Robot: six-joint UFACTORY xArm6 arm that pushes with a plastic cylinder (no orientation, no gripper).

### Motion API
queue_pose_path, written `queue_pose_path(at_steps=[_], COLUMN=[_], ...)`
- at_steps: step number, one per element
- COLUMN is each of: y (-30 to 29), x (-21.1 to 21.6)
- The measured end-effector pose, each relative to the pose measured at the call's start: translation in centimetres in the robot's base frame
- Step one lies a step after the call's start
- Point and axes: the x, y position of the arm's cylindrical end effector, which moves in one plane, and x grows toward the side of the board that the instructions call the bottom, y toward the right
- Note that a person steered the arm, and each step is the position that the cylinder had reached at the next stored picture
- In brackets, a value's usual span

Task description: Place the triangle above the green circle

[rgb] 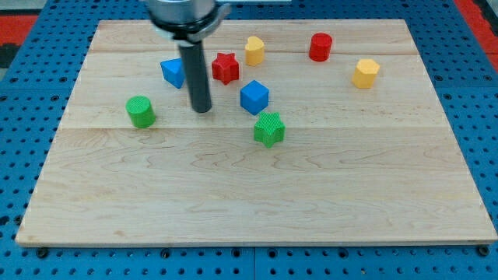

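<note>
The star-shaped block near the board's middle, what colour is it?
Green: the green star shows clearly in the camera view.

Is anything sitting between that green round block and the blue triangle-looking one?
No. In the camera view the board between the green circle and the blue triangle is bare; my tip stands to their right.

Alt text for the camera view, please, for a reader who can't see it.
My tip rests on a wooden board, just right of and below the blue triangle, with the green circle further left. Red, yellow, blue and green blocks lie scattered to the right.
</note>
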Motion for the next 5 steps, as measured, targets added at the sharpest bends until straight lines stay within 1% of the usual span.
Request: queue_pose_path(at_steps=[1, 2, 3, 5], y=[1.2, -4.5, -8.6, -9.4], x=[-3.4, -5.9, -6.1, -6.2])
